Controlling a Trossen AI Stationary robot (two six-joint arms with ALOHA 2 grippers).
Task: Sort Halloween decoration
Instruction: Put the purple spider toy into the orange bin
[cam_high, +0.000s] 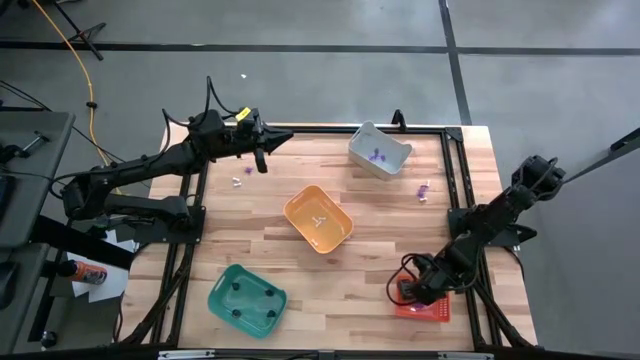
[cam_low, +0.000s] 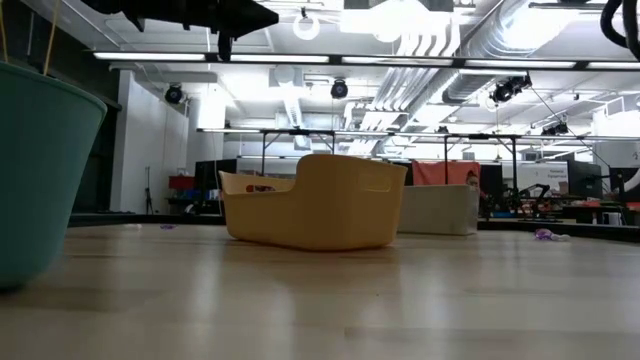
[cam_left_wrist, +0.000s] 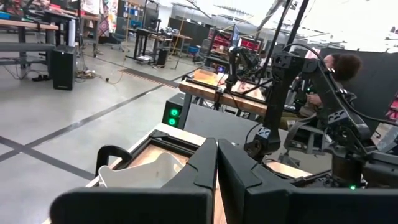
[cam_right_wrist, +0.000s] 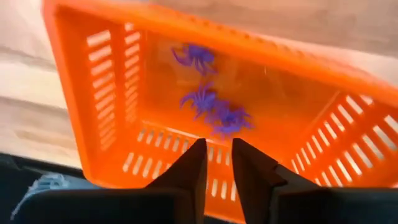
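Right jaws (cam_right_wrist: 216, 163) sit just above the red slotted bin (cam_right_wrist: 124, 81) at the counter's near right corner, parted by a narrow gap, nothing between them. Three purple spider trinkets (cam_right_wrist: 214, 109) lie on that bin's floor right below: one apart toward the far wall, two bunched and touching.

Left jaws (cam_left_wrist: 216, 163) are pressed together, empty, held high over the counter's far left edge. In the low view only the dark underside of that arm shows at the top.

Outward across the counter (cam_high: 380, 300):
- grey bin (cam_high: 380, 150) at the far edge, right of centre, purple trinkets (cam_high: 376, 155) inside
- more purple bits (cam_high: 423, 188) loose on the wood just right of the grey bin, near the right rail
- small whitish pieces (cam_high: 243, 176) loose on the wood near the left jaws, below them in the high view
- orange bin (cam_high: 318, 219) mid-counter, a whitish trinket (cam_high: 320, 221) in it
- green bin (cam_high: 246, 300) near the front left, several small black trinkets (cam_high: 252, 301) spread over its floor

The bins stand well apart from each other. In the low view the orange bin sits centre, the grey one behind it to the right, the green bin's wall large at the left edge.
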